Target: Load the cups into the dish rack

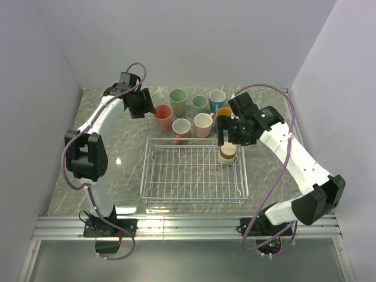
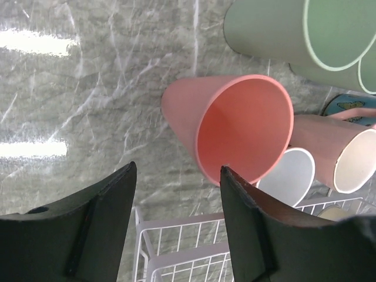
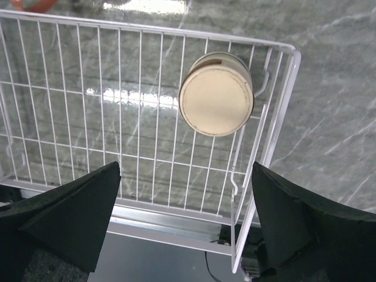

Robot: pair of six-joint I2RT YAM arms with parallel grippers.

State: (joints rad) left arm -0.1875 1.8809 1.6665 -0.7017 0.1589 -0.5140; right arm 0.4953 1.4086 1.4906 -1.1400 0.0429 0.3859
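Top view: the dish rack (image 1: 194,198) is seen mid-table (image 1: 123,170). One tan cup (image 1: 227,154) is stood inside it, in the 2 o'clock corner. The other cups are grouped on the table at the rack's 12 o'clock, among them a salmon cup (image 1: 163,118), sage green cup (image 1: 178,101), blue cup (image 1: 217,100) and pink mug (image 1: 203,124). The left gripper (image 1: 143,106) is held at the salmon cup's 9 o'clock; the right gripper (image 1: 230,136) is held over the tan cup.

Left wrist: jaws are spread wide, nothing held. The salmon cup (image 2: 244,132) is seen just past the fingertips at 1 o'clock, a rack corner (image 2: 176,258) at 6 o'clock.

Right wrist: jaws are spread wide, nothing gripped. The tan cup (image 3: 216,103) is seen at 12 o'clock, clear of both fingers, tucked into the rack's corner.
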